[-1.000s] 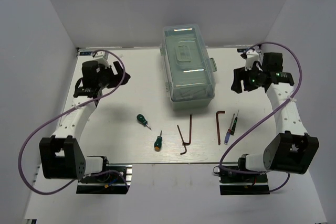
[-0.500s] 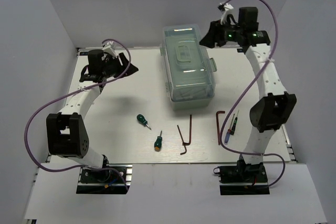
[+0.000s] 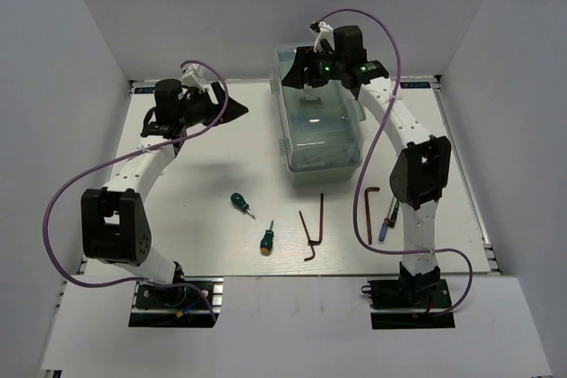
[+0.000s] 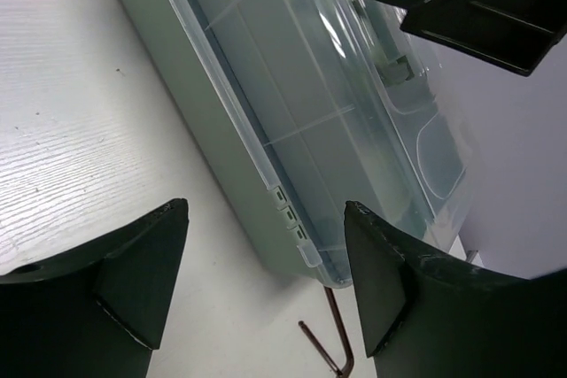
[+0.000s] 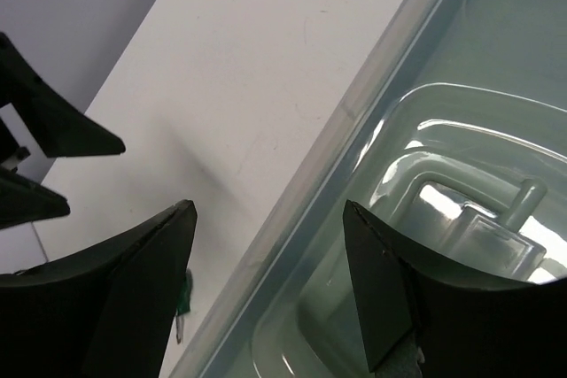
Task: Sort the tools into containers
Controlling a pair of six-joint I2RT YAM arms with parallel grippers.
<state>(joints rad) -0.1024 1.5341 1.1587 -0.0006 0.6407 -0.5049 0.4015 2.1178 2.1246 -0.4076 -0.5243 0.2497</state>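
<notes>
The white table (image 3: 190, 219) has bare room along its left side, from the far edge down to the near one. The left gripper (image 3: 235, 111) hangs above the far-left part, short of the toolbox's left wall. In its own wrist view the left gripper (image 4: 266, 281) is spread wide with nothing between its fingers (image 4: 133, 276).

Nearer, a green-handled screwdriver (image 3: 239, 202) lies left of centre. A second green-handled screwdriver (image 3: 267, 238) lies just right of it, closer to the near edge. Both are apart from everything else.

The toolbox (image 3: 319, 143) stands at far centre, its lid (image 5: 425, 130) shut and its far end close to the table's far edge. A strip of open table separates its near end from the tools. The right gripper (image 3: 294, 77) hovers over the lid's far-left part. Its wrist view shows the right gripper (image 5: 266, 289) released and empty, above the lid's left rim with the handle (image 5: 478, 219) beside it.

Two hex keys (image 3: 321, 217) lie close together below the toolbox's near end and seem to touch at their near ends. A third hex key (image 3: 369, 214) lies further right. Just beside it the precision screwdrivers (image 3: 384, 227) are partly hidden by the right arm. The far-right part of the table, beyond the toolbox, is bare up to the wall.
</notes>
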